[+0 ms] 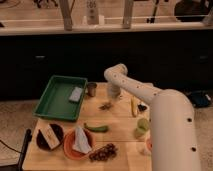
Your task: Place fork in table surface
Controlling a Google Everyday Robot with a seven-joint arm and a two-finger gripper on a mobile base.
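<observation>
The fork [105, 106] is a small dark utensil lying on the light tan wooden table surface [120, 117], near the middle of its far half. My gripper [113, 94] hangs at the end of the white arm [135, 87], at the fork, close above the tabletop. It appears to be closing on the fork.
A green tray [52, 102] holding a grey sponge [76, 94] is at the far left, with a metal cup [91, 89] beside it. A yellow-handled utensil [134, 106], a green vegetable [96, 128], an orange plate [70, 147], a dark bowl [50, 136] and grapes [103, 152] lie nearer.
</observation>
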